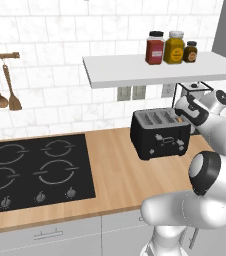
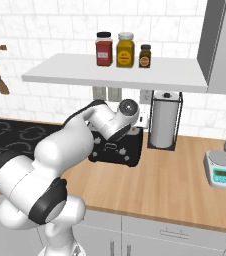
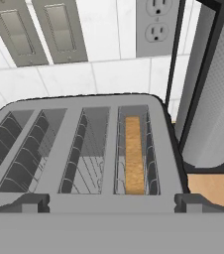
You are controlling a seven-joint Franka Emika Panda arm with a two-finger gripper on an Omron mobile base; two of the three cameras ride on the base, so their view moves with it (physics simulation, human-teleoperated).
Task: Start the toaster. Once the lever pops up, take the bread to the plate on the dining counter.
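We've got the arm stretched forward, wrist bent down, gripper (image 3: 112, 203) fingers spread wide apart, nothing between them.

Wood-topped table (image 1: 115, 170) against the tiled wall, carrying black toaster (image 1: 160, 133), inset black cooktop (image 1: 35, 172) to its left. Farther right, paper-towel holder (image 2: 164, 120), small scale (image 2: 222, 170). Above, white shelf (image 1: 135, 70) bore three jars (image 1: 171, 48).

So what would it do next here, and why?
Probably ease the hand down toward the bread. The slice sits in the rightmost slot of the toaster, its top edge showing, and the fingers hover spread above the toaster's near edge, holding nothing. Whether the lever has popped, I cannot tell.
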